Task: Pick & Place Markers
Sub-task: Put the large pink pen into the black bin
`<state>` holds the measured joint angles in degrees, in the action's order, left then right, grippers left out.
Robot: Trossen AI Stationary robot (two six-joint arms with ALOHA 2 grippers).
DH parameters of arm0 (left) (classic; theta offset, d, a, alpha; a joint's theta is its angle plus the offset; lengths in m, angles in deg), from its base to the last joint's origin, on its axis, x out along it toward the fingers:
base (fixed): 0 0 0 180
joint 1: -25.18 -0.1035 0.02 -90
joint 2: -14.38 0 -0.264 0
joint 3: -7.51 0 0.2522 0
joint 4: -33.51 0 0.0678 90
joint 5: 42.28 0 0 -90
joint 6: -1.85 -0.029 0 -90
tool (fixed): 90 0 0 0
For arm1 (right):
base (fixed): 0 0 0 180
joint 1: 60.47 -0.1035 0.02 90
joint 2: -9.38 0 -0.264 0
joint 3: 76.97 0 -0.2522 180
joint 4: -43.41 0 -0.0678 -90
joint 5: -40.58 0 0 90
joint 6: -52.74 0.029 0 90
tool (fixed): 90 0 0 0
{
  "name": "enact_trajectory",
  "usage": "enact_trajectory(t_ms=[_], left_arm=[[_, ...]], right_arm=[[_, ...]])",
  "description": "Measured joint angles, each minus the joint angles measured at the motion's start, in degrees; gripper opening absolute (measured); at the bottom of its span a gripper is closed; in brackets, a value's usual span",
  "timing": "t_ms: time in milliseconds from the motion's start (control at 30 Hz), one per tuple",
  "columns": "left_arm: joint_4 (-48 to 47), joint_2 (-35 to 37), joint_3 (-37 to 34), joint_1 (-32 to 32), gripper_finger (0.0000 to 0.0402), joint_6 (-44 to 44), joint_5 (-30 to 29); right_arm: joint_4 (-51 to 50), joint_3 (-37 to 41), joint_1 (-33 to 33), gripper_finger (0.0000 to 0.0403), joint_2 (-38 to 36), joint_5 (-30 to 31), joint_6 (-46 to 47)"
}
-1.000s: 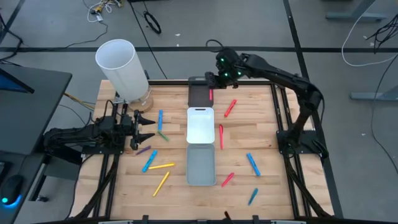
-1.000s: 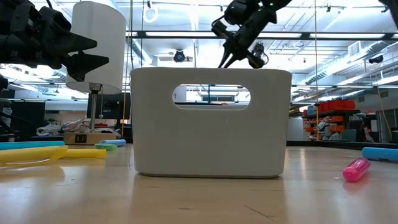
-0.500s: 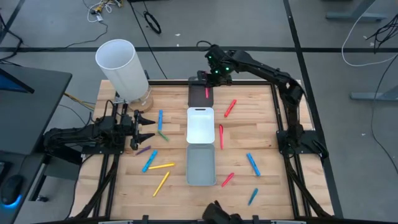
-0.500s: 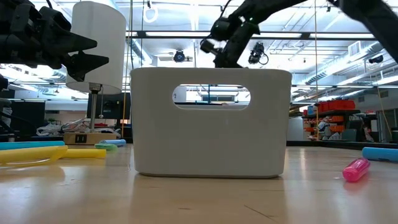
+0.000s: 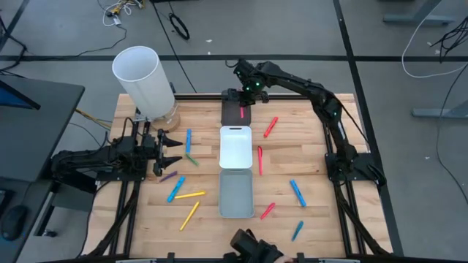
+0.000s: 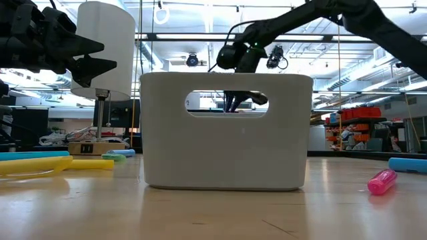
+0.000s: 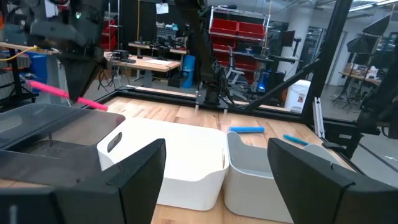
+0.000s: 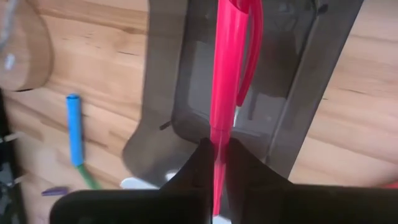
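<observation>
The right hand (image 5: 243,97) hangs over the black tray (image 5: 235,111) at the far end of the counter (image 5: 292,157), its fingers pinched tight on a red marker (image 8: 222,106) held nearly level above that tray. The left hand (image 5: 174,150) waits at the counter's left edge, fingers spread wide and holding nothing. Other markers (image 5: 184,196) lie scattered on the wood to either side of the white tray (image 5: 235,147) and grey tray (image 5: 236,193).
</observation>
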<state>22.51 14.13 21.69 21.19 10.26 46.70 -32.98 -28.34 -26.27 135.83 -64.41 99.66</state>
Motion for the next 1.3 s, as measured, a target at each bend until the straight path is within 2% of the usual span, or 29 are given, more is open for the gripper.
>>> enact_trajectory(t_ms=[600,967,1300], left_arm=[[0.01,-0.01,-0.02,0.00,0.0288,0.00,0.02],[0.00,0.00,0.01,0.01,0.0288,-0.01,0.02],[0.00,0.00,0.01,-0.01,0.0288,0.02,0.01]], right_arm=[[-0.77,0.02,0.17,0.0011,5.47,0.60,0.57],[0.04,0.02,0.46,0.0046,5.47,0.60,-0.91],[0.66,0.02,0.50,0.0053,5.47,1.10,-0.88]])
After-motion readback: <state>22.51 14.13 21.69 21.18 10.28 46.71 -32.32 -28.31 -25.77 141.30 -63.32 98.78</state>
